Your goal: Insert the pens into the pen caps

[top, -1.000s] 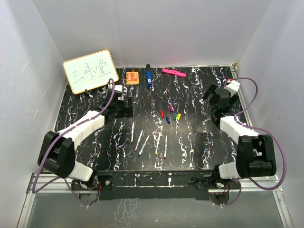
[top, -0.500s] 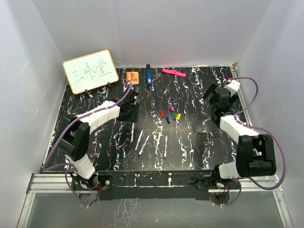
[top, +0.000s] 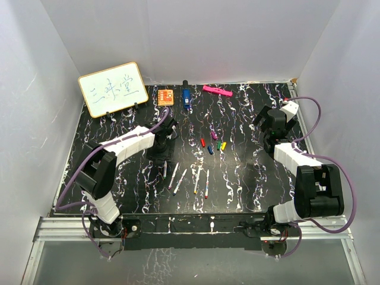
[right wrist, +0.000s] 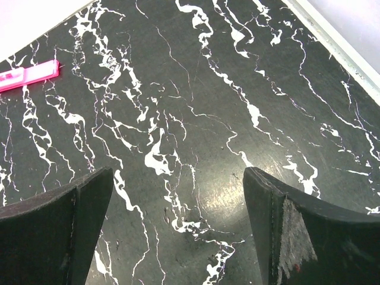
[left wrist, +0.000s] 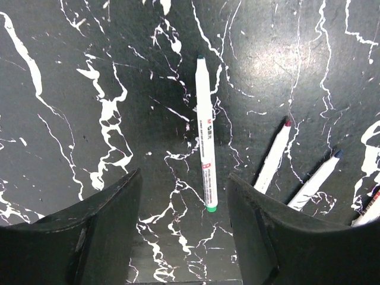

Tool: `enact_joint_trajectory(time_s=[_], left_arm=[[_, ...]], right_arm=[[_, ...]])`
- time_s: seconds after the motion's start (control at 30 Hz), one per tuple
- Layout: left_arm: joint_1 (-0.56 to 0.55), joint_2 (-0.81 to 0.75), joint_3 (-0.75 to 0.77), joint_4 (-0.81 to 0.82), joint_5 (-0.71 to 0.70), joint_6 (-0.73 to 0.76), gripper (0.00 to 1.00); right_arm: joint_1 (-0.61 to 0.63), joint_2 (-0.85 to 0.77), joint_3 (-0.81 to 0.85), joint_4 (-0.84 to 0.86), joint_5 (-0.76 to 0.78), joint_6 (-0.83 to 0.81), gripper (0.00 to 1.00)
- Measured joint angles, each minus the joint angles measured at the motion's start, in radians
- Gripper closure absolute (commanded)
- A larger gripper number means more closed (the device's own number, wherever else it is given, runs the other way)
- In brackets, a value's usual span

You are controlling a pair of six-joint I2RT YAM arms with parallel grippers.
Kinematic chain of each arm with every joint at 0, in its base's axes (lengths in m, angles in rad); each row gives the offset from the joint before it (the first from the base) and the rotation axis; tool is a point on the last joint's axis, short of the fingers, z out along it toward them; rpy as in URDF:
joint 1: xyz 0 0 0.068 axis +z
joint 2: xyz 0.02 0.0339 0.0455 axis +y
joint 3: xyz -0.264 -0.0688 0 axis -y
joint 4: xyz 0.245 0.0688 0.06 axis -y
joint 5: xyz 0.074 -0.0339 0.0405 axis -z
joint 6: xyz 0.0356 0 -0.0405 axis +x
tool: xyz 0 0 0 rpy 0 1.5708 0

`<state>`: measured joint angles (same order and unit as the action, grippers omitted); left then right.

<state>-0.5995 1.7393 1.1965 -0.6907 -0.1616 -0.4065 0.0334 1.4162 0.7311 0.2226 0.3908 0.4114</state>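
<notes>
Five white pens lie in a fanned row at the table's front middle, from the leftmost pen [top: 165,168] to the rightmost pen [top: 206,184]. Five small caps cluster behind them: red [top: 202,142], blue [top: 211,149], green [top: 218,145], yellow [top: 224,144] and purple [top: 214,135]. My left gripper [top: 165,153] is open and empty, just above the table behind the leftmost pen. In the left wrist view this green-ended pen [left wrist: 206,160] lies ahead of the open gripper [left wrist: 184,199], nearer the right finger [left wrist: 279,231]. My right gripper [top: 262,126] is open and empty over bare table at the right [right wrist: 178,196].
A whiteboard [top: 113,89] stands at the back left. An orange block [top: 165,96], a blue-and-black object [top: 186,98] and a pink bar [top: 217,91] lie along the back edge. The pink bar [right wrist: 29,75] shows in the right wrist view. White walls close in three sides.
My left arm has moved down and toward the table's front, bringing its gripper from the left middle to just behind the leftmost pen. The right arm has barely moved.
</notes>
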Motion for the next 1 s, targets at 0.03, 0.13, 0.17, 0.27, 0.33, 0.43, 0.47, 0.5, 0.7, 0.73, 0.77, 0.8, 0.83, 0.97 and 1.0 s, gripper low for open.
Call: enact_joint_trajectory(time_s=[0.03, 0.13, 0.17, 0.27, 0.33, 0.43, 0.47, 0.5, 0.7, 0.73, 0.77, 0.8, 0.83, 0.97, 1.0], left_arm=[[0.000, 0.000, 0.000, -0.006, 0.004, -0.003, 0.43], [0.000, 0.001, 0.000, -0.018, 0.017, -0.011, 0.43], [0.000, 0.003, 0.000, -0.018, 0.020, -0.013, 0.43], [-0.003, 0.012, 0.000, -0.017, 0.033, -0.021, 0.42], [-0.006, 0.020, 0.000, -0.014, 0.038, -0.024, 0.42], [-0.011, 0.035, 0.000, -0.013, 0.039, -0.026, 0.42], [-0.012, 0.040, 0.000, -0.013, 0.039, -0.026, 0.42], [-0.012, 0.047, 0.000, -0.013, 0.039, -0.026, 0.42], [-0.013, 0.066, 0.000, -0.006, 0.040, -0.027, 0.42], [-0.013, 0.066, 0.000, -0.003, 0.040, -0.027, 0.42], [-0.013, 0.066, 0.000, 0.001, 0.040, -0.028, 0.42], [-0.012, 0.066, 0.000, 0.005, 0.040, -0.029, 0.42], [-0.012, 0.066, 0.000, 0.007, 0.040, -0.029, 0.42], [-0.013, 0.066, 0.000, 0.012, 0.040, -0.029, 0.43], [-0.012, 0.066, 0.000, 0.013, 0.040, -0.029, 0.43]], right_arm=[[0.000, 0.000, 0.000, -0.003, 0.000, 0.002, 0.13], [0.000, 0.000, 0.000, -0.012, 0.003, 0.008, 0.17], [0.000, 0.000, 0.000, -0.012, 0.004, 0.009, 0.17], [0.000, 0.000, 0.000, -0.013, 0.004, 0.010, 0.23], [0.000, 0.000, 0.000, -0.013, 0.003, 0.010, 0.30], [0.000, 0.000, 0.000, -0.013, 0.003, 0.013, 0.40], [0.000, 0.000, 0.000, -0.013, 0.003, 0.013, 0.45], [0.000, 0.000, 0.000, -0.013, 0.003, 0.014, 0.48], [-0.013, 0.000, -0.002, -0.001, -0.079, 0.031, 0.02], [-0.018, 0.000, -0.003, 0.006, -0.110, 0.030, 0.02], [-0.023, 0.000, -0.005, 0.014, -0.133, 0.030, 0.02], [-0.030, 0.000, -0.007, 0.024, -0.164, 0.034, 0.02], [-0.038, 0.000, -0.008, 0.031, -0.190, 0.037, 0.02], [-0.076, 0.000, -0.008, 0.061, -0.270, 0.064, 0.02], [-0.084, 0.000, -0.008, 0.066, -0.283, 0.069, 0.02]])
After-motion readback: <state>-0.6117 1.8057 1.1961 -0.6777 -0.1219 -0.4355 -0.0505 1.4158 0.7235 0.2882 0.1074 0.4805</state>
